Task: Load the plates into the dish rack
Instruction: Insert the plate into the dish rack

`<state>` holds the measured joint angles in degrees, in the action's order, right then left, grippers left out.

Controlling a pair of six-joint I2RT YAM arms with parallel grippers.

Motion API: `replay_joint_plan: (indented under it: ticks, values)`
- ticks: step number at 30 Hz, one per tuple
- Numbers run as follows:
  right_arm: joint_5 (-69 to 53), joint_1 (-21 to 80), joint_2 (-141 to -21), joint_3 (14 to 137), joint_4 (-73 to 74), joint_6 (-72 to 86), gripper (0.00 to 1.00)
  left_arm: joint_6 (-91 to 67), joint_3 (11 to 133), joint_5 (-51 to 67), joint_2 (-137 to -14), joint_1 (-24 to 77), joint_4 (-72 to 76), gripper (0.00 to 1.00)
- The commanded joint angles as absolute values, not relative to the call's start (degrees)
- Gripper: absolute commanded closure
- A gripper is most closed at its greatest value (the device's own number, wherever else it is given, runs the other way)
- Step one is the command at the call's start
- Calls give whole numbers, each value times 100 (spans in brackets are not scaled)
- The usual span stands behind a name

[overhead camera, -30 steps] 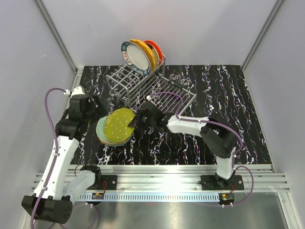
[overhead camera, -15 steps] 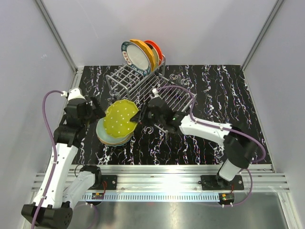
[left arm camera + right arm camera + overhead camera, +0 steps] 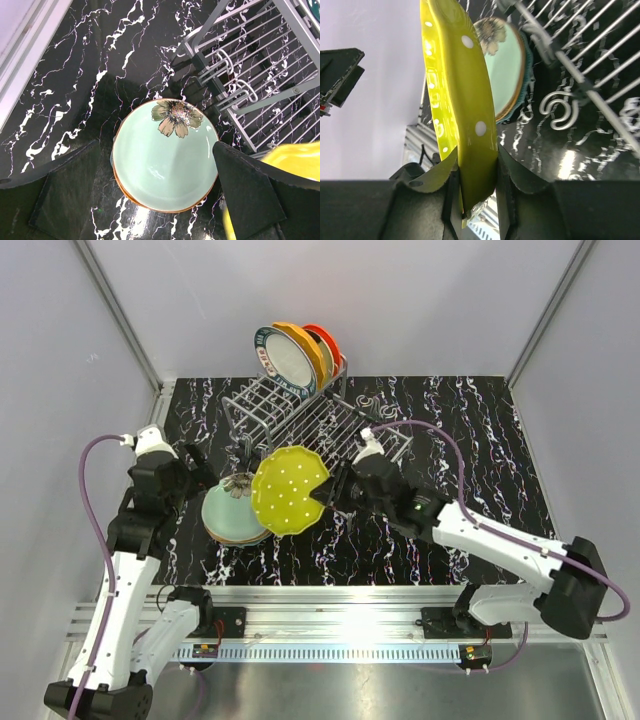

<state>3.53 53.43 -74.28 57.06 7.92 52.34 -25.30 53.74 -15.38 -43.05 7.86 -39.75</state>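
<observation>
My right gripper (image 3: 330, 490) is shut on the rim of a dotted yellow-green plate (image 3: 289, 490) and holds it tilted in the air, right of the stack; the right wrist view shows that plate (image 3: 462, 100) edge-on between my fingers. A floral pale green plate (image 3: 232, 510) tops a short stack on the table, also seen in the left wrist view (image 3: 164, 155). My left gripper (image 3: 200, 468) is open and empty above that stack's left side. The dish rack (image 3: 310, 420) stands behind, with a teal-rimmed white plate (image 3: 281, 358), an orange plate (image 3: 302, 348) and a red-orange plate (image 3: 324, 343) upright at its far end.
The rack's flat grid tray (image 3: 370, 445) lies under my right arm. Rack wire hooks (image 3: 235, 75) are close to the stack's far right. Grey walls close in the black marbled table (image 3: 480, 460) on three sides.
My right gripper has lifted the dotted yellow-green plate off the stack and carried it right, uncovering the floral pale green plate. My left gripper has drawn back a little to the left.
</observation>
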Motion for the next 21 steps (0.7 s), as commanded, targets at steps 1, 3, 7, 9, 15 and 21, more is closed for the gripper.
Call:
replay_joint_plan:
  ticks: [1,3,7,9,15,21]
  values:
    - [975,5247,-6716,5871,263,5054,100,-2505,5326,-1556,-4341,765,-3691,1]
    - [1186,5160,-6619,5862,308,4949,100,-2514,5317,-1529,-4359,765,-3691,1]
    - [1458,5045,-6504,5941,194,4388,100,-2505,5300,-1485,-4386,765,-3674,1]
    - [1669,4975,-6486,6011,97,4141,100,-2514,5291,-1468,-4394,765,-3683,1]
    - [2039,4755,-6548,6275,-307,3279,100,-2514,5291,-1406,-4447,765,-3683,1]
    - [2057,4684,-6837,6696,-826,2260,100,-2514,5291,-1362,-4509,765,-3683,1]
